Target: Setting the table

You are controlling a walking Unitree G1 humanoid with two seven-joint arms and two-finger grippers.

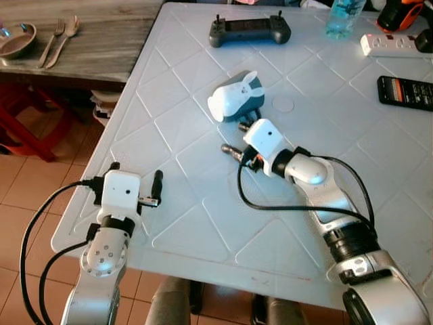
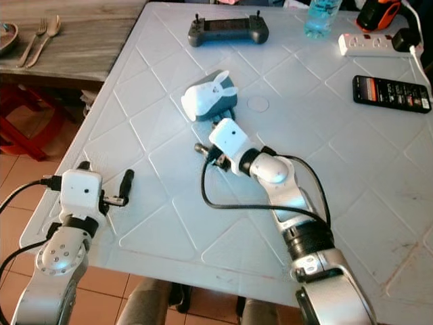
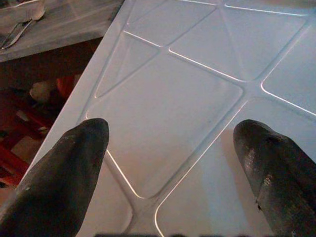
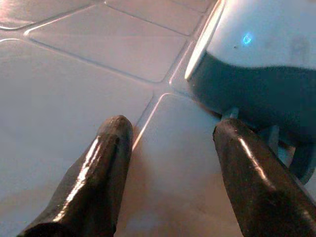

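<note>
A bowl (image 1: 17,39), a fork (image 1: 53,39) and a spoon (image 1: 65,35) lie on the wooden table (image 1: 101,47) at the far left. My left gripper (image 1: 135,175) hovers open over the near left corner of the white plastic table (image 1: 203,203), with nothing between its fingers (image 3: 64,173). My right gripper (image 1: 235,139) stands open in the middle of the white table, just in front of a white and grey rabbit-shaped gadget (image 1: 235,96). In the right wrist view one fingertip (image 4: 247,163) is right beside the gadget (image 4: 256,59); nothing is held.
On the far part of the white table lie a black controller (image 1: 249,30), a water bottle (image 1: 344,17), a power strip (image 1: 396,44) and a phone (image 1: 406,91). Red furniture (image 1: 20,122) stands on the tiled floor under the wooden table.
</note>
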